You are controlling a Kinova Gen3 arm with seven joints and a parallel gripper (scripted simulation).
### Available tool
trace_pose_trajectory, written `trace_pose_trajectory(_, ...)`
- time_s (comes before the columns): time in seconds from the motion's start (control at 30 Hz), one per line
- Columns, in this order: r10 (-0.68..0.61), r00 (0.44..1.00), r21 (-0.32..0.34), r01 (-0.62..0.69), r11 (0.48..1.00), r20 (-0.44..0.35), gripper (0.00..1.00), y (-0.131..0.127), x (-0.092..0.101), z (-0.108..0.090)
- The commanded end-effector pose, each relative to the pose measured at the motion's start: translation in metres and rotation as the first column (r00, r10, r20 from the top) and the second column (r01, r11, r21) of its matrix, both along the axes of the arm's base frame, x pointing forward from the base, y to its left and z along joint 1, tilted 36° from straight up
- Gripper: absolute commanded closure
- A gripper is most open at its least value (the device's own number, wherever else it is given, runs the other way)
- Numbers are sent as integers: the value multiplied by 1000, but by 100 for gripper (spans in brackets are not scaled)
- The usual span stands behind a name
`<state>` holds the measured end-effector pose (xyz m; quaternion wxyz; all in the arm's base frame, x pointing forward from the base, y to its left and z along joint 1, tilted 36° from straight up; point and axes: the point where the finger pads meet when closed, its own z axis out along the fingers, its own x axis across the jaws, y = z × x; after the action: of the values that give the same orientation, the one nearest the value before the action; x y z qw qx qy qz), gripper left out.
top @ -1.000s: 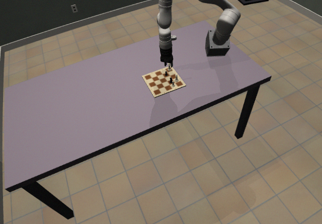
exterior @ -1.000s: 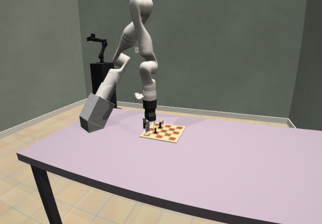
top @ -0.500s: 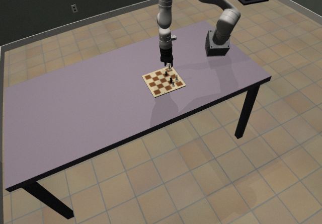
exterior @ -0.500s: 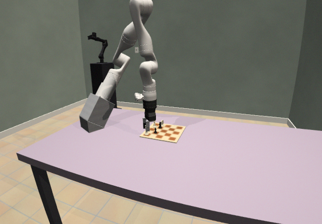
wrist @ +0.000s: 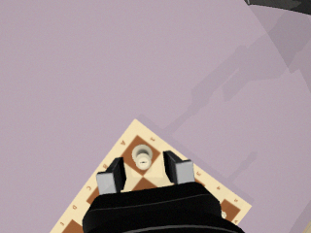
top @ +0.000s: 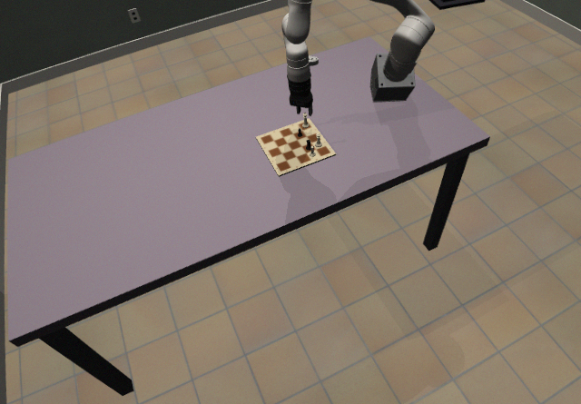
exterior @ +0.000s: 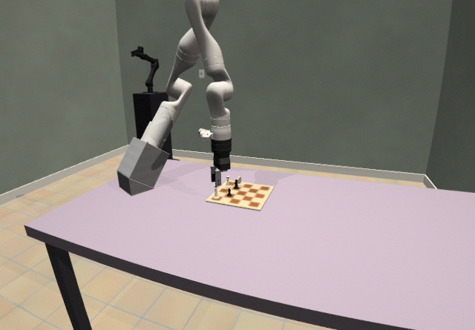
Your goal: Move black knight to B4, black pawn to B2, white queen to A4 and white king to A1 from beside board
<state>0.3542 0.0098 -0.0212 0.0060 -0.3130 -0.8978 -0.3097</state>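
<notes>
The white king stands upright on A1, the corner square of the board. My gripper is open and empty, fingers apart just above the king's head. The black pawn stands upright on B2. The white queen stands upright on A4. The black knight stands upright on B4. In the wrist view the gripper body hides most of the board.
Another white piece stands on B5, close beside the black knight and near the queen. The arm's base is mounted on the table, away from the board's A side.
</notes>
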Motion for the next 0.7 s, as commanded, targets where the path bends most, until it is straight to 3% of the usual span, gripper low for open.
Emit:
trace_pose_trajectory(0.0, -15, 1000, -5, 15, 1000, 3, 21, -17, -3, 15)
trace_pose_trajectory(0.33, -15, 1000, -5, 15, 1000, 3, 21, -34, -8, 40)
trace_pose_trajectory(0.57, -15, 1000, -5, 15, 1000, 3, 21, -37, -10, 45)
trace_pose_trajectory(0.6, -15, 1000, -5, 15, 1000, 3, 0, -37, -10, 45)
trace_pose_trajectory(0.67, -15, 1000, -5, 15, 1000, 3, 0, -37, -10, 45)
